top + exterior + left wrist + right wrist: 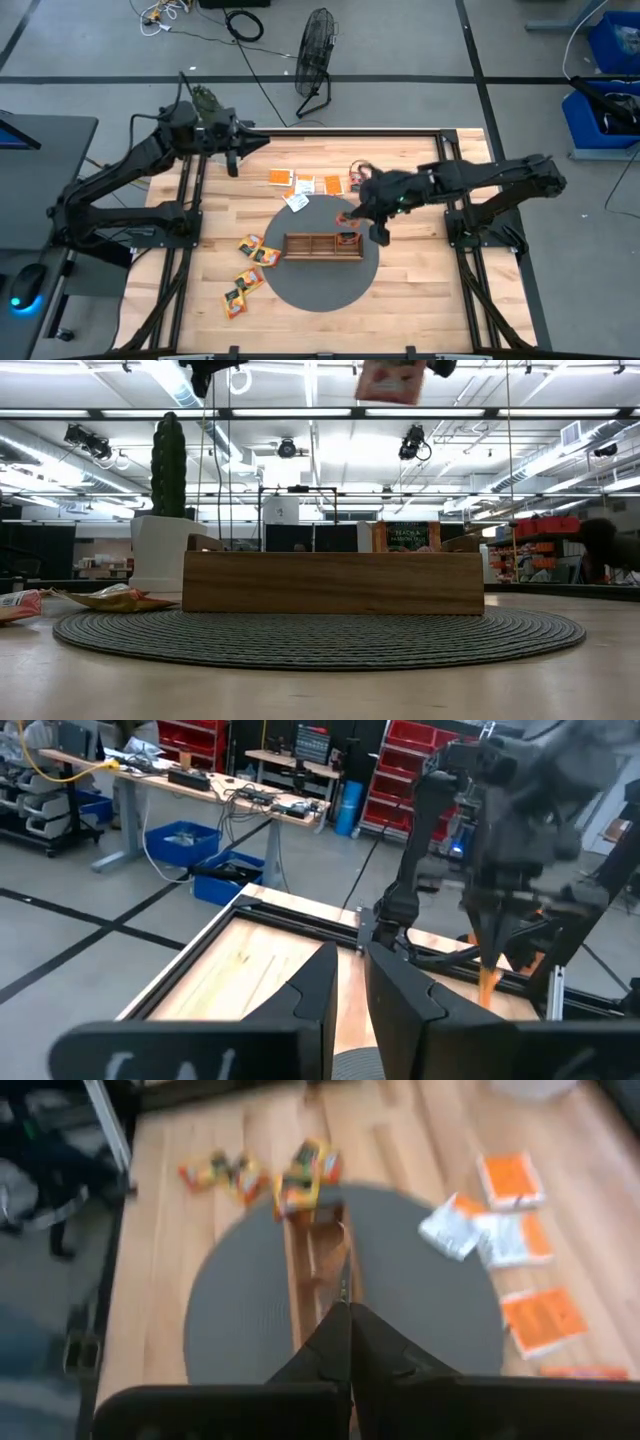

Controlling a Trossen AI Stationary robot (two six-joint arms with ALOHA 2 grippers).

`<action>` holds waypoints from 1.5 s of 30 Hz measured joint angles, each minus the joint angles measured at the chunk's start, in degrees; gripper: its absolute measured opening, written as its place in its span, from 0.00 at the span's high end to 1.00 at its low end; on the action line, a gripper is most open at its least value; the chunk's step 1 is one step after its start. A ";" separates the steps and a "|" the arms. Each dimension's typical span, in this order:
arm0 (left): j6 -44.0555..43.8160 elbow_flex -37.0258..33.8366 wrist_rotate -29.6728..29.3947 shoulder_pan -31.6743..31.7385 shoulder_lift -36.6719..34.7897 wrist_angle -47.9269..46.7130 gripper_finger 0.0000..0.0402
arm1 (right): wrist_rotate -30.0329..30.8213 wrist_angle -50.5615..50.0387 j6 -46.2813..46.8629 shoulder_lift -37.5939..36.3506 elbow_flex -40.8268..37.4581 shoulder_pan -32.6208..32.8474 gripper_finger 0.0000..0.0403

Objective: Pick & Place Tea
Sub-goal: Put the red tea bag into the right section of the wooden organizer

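Above the right end of the wooden tray (322, 246), the right gripper (352, 220) is squeezed tight on one red tea bag (391, 382), high in the air. One tea bag (348, 238) already sits in the tray's right end. The tray lies on the round grey mat (322, 285) in the middle of the bench (420, 300). About four orange and white bags (305, 186) lie toward the back edge, four yellow ones (248, 270) toward the front left. The left gripper (232, 160) waits at the back left corner, nearly closed, holding nothing.
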 joint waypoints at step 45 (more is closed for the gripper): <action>-1.75 0.02 -0.12 0.20 -0.84 -2.09 0.86 | 10.22 14.96 -1.29 12.46 -17.88 5.80 1.00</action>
